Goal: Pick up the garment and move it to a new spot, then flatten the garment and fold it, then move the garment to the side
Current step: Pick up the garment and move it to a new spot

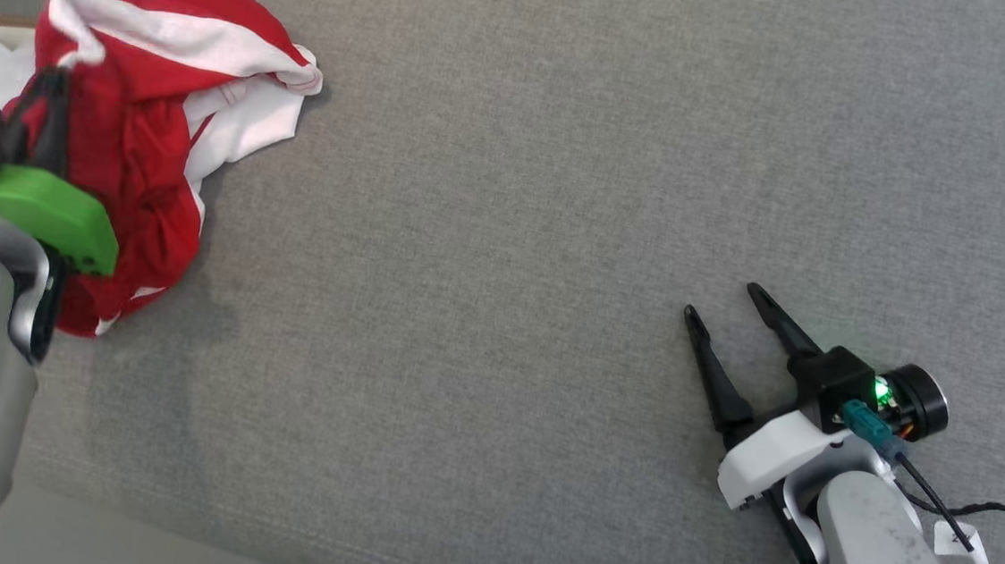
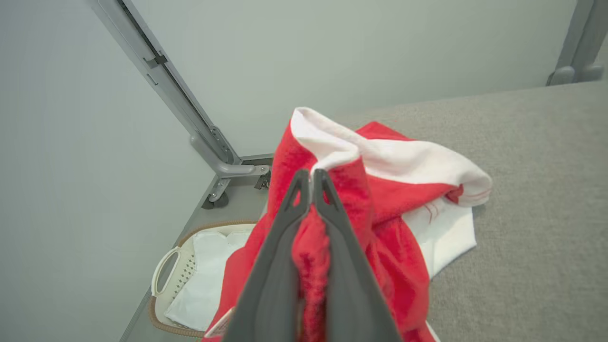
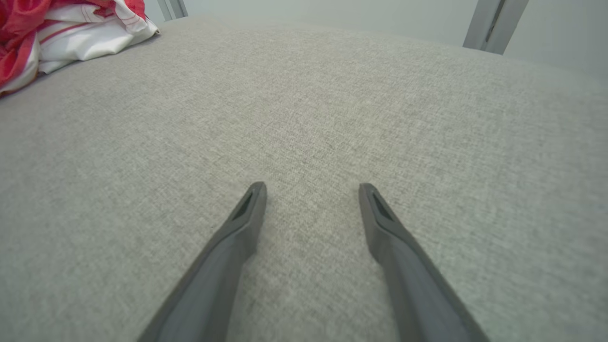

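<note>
I have the left gripper point(image 2: 312, 175) pinched shut on a red fold of the garment point(image 1: 149, 156), bunched at the left edge of the grey surface point(image 1: 519, 185), ready for lifting, while the right gripper point(image 1: 722, 301) lies open and empty, well apart.

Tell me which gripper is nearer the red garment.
Left. The left gripper is shut on the garment, pinching a red fold. The right gripper stands open over the grey surface, far off to the garment's right, touching none of it.

Soft cloth garment point(image 1: 146, 137) on matt woven table point(image 1: 564, 188).
</note>
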